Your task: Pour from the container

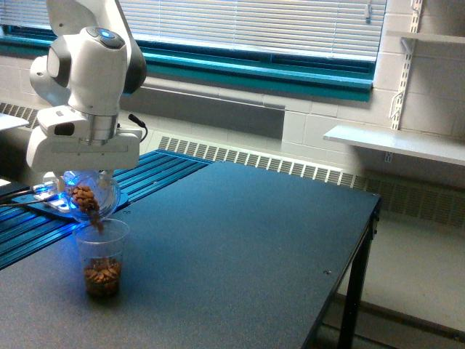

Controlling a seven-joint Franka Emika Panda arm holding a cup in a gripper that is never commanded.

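Nuts (pixel 86 198) are being tipped from the container (pixel 90 196), clamped in the pincer (pixel 87 174) just above the cup (pixel 102 256) at the worktop's (pixel 240 240) near left. Spillage is risked if the stream overshoots the narrow rim.

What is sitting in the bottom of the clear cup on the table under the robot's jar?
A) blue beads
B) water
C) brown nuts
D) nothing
C: the clear cup holds a layer of brown nuts at its bottom, directly below the tilted jar.
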